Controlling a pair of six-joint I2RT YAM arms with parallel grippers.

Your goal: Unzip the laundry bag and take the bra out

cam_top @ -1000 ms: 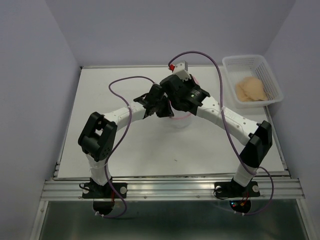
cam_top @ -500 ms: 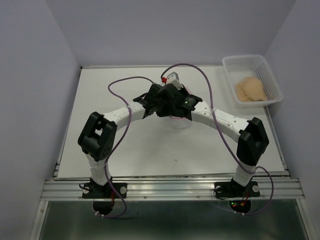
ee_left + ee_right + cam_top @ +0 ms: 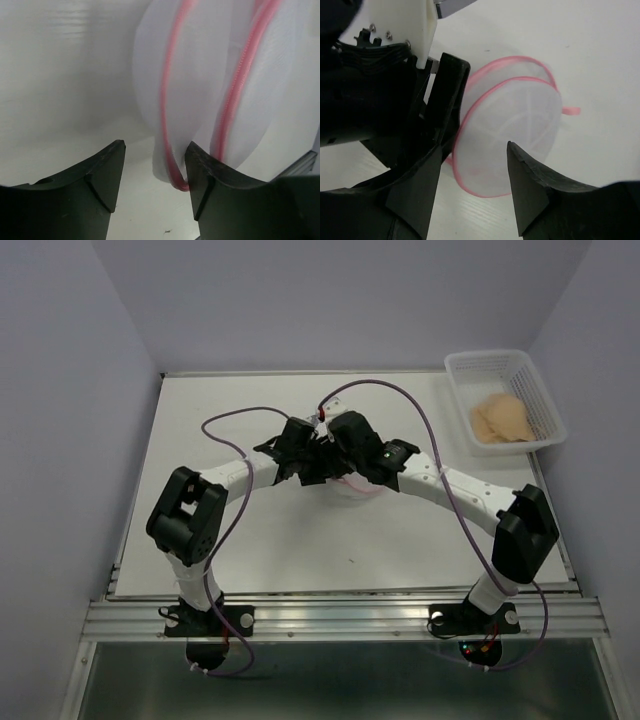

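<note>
Left gripper [image 3: 155, 150] jaws parted midway, nothing between them; one finger touching pink piping of laundry bag [image 3: 210, 90]. Right gripper [image 3: 475, 150] jaws likewise apart, hovering over laundry bag, gripping nothing. Laundry bag lies mid-table on white table [image 3: 300, 540], under both wrists. Bra [image 3: 500, 418] sits in lattice basket [image 3: 487, 356], far right corner. Pale lilac walls [image 3: 100, 340] enclose table

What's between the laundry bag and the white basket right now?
Top view: nothing rests there. The table between the laundry bag and basket is bare, with only the right arm and its purple cable crossing over it.
</note>
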